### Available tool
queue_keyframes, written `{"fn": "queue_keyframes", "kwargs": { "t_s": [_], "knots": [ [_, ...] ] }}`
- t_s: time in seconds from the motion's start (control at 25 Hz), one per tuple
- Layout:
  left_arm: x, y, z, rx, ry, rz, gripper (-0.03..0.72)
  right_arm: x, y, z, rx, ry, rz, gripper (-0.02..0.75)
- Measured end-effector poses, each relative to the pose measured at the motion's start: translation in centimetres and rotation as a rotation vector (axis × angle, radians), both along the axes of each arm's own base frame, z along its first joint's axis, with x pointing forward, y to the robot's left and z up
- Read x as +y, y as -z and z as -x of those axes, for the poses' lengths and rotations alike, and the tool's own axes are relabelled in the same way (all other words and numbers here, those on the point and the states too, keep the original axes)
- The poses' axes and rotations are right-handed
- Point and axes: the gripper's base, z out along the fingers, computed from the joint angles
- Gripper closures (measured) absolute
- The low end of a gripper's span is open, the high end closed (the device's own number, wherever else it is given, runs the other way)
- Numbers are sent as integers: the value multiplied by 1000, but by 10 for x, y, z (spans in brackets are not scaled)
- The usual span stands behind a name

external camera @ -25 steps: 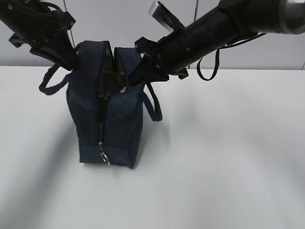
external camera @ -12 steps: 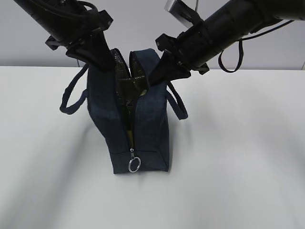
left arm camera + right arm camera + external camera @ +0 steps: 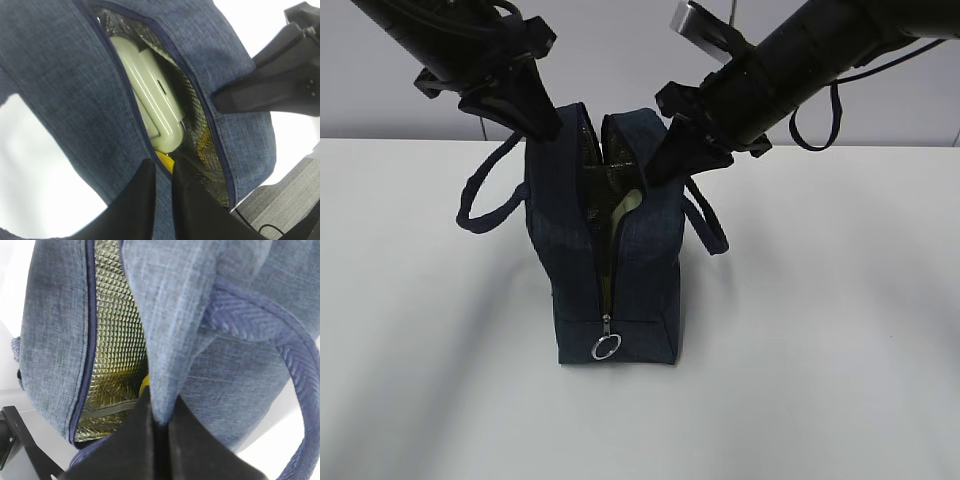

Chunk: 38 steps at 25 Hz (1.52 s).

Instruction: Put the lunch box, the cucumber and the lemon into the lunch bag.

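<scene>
A white table (image 3: 820,330) carries the upright navy lunch bag (image 3: 620,290).

One lunch bag (image 3: 610,250), two loop handles, one lunch box (image 3: 150,95), two arms.

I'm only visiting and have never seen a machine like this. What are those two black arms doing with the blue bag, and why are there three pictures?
These are two robot arms, each ending in a pincer. One picture is taken from in front of the white table; the other two come from small cameras on each arm's wrist.

On the table stands a boxy dark navy fabric lunch bag, its zipper open. The left pincer is closed on one edge of the opening, and the right pincer is shut on the other, so the bag is held apart.

The left wrist camera looks inside: a lunch box with a sage-green lid lies within the silvery lining, with something yellow beneath it, probably the lemon. No cucumber is visible.
</scene>
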Motion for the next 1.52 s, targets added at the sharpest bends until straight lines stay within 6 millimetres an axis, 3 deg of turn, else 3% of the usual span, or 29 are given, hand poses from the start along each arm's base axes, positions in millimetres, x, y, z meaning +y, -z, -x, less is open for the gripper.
{"fn": "queue_keyframes", "kwargs": {
  "t_s": [0.16, 0.32, 0.4, 0.64, 0.8, 1.0, 1.16, 1.32, 1.52],
  "knots": [
    [1, 0, -1, -7, -1, -11, 630, 0, 0, 0, -5, -4, 3, 644],
    [2, 1, -1, -13, 0, -27, 630, 0, -2, 1, -10, -6, 2, 461],
    [2, 1, -1, -15, 1, -33, 630, 0, -2, 0, -12, -5, 2, 407],
    [3, 2, -1, -17, 2, -39, 630, -4, -5, -2, -34, 20, 1, 378],
    [4, 2, -3, -41, -7, -56, 630, -19, -17, -4, -72, 64, -5, 377],
    [8, 2, -8, -101, -24, -97, 630, -44, -47, -5, -169, 113, 18, 377],
    [10, -3, -9, -149, -37, -109, 630, -55, -83, 6, -300, 134, 60, 377],
    [13, -13, -11, -224, -62, -112, 630, -64, -129, 29, -489, 163, 105, 377],
    [17, -42, -6, -382, -101, -99, 630, -75, -185, 66, -719, 207, 127, 377]
  ]
}}
